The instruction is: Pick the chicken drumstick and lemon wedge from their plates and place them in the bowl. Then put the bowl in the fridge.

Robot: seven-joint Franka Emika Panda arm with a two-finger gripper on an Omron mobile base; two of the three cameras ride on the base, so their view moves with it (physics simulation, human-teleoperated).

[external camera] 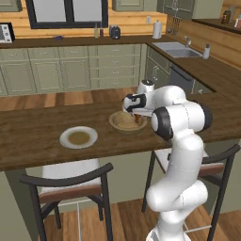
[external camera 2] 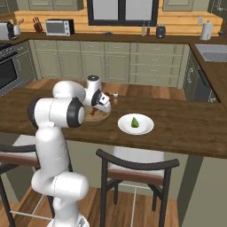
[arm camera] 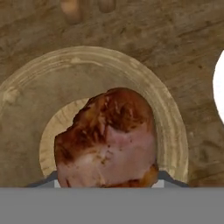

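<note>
My gripper [external camera: 137,116] hangs just over the tan wooden bowl [external camera: 117,123] on the island counter, shut on the reddish-brown chicken drumstick [arm camera: 109,140]. In the hand view the meat covers the fingertips and sits above the bowl's centre, with the bowl's rim [arm camera: 26,83] around it. From the right base camera the gripper [external camera 2: 95,110] is low over the bowl [external camera 2: 101,118]. The green lemon wedge [external camera 2: 135,122] lies on its white plate [external camera 2: 148,127] right of the bowl. The other plate [external camera: 66,141] holds nothing. The fridge is out of view.
Two small shakers [external camera 2: 114,95] stand on the counter behind the bowl. Two dark stools [external camera: 70,181] are pushed under the counter's near edge. Green cabinets, a sink [external camera: 176,49] and a microwave [external camera 2: 59,27] line the far walls.
</note>
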